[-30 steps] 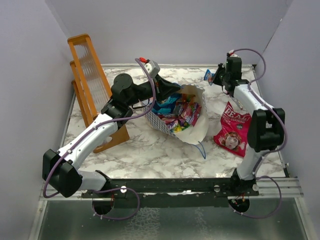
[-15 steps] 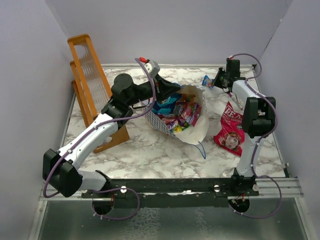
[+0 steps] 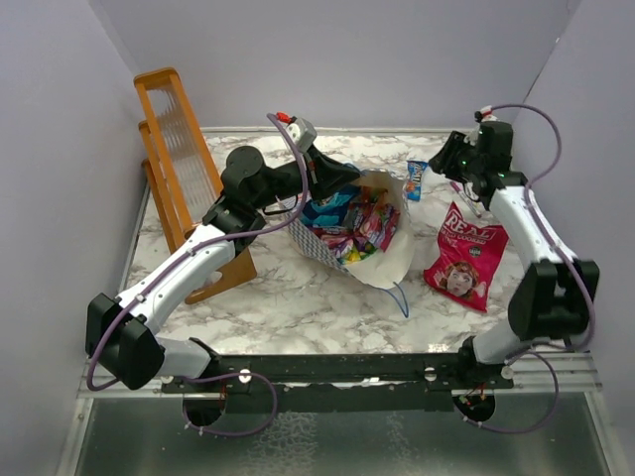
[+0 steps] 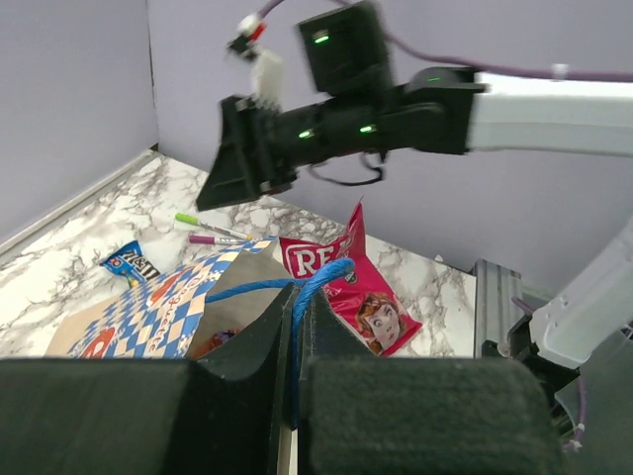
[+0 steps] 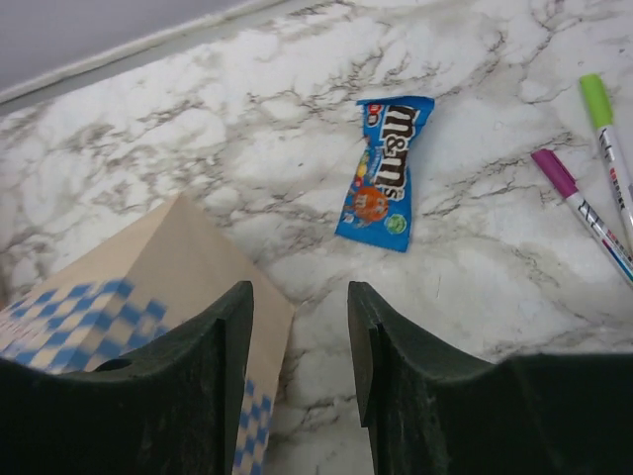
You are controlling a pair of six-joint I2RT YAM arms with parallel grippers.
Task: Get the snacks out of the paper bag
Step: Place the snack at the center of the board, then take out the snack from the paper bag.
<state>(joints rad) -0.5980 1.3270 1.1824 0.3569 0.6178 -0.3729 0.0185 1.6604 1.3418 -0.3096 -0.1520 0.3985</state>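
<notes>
The blue-and-white checkered paper bag [image 3: 382, 260] lies open in the middle of the table with several shiny snacks [image 3: 352, 220] inside. My left gripper [image 3: 335, 178] is shut on its blue cord handle [image 4: 315, 282] at the bag's far rim. A small blue m&m's packet [image 3: 415, 180] lies on the table right of the bag and also shows in the right wrist view [image 5: 386, 173]. The pink-red REAL pouch [image 3: 464, 253] lies at the right. My right gripper [image 3: 451, 159] is open and empty, above the table beyond the blue packet. In its view [image 5: 299, 307] the bag's corner [image 5: 148, 277] lies below.
An orange wooden rack [image 3: 179, 169] stands at the back left, beside my left arm. A green pen [image 5: 605, 139] and a purple pen [image 5: 574, 203] lie on the marble right of the blue packet. The bag's other blue handle [image 3: 399, 297] trails toward the front.
My right gripper let go of the blue packet, which now lies on the table, and moved right and away from it. The left gripper has kept its hold on the handle.
</notes>
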